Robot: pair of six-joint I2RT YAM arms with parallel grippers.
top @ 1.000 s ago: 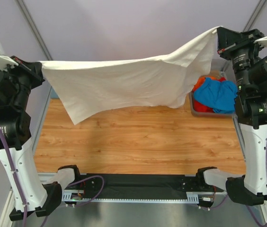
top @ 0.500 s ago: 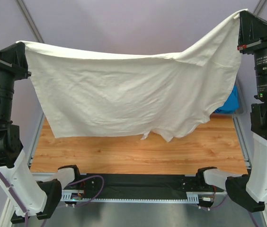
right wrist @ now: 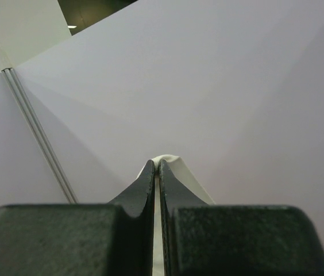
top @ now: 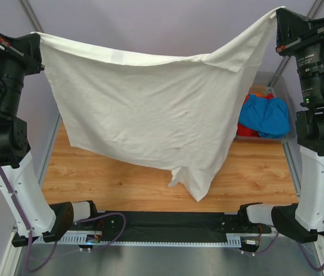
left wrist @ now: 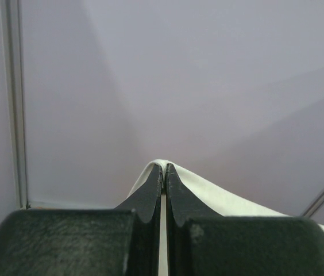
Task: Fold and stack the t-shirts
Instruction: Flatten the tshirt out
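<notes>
Our left tool and right tool each pinch a top corner of the cream shirt, which hangs spread above the table. It looks soft, light and floppy; we judge the corners the best hold for laying it flat.

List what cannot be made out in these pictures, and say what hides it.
- Top view: the cream-white t-shirt hangs like a curtain and hides much of the table behind it.
- Top view: the bin is cut off by the t-shirt's edge and the right arm; what lies under the blue shirt is hidden.
- Wrist views: the left gripper and right gripper show only a pinched cloth corner; the rest is out of frame.
</notes>
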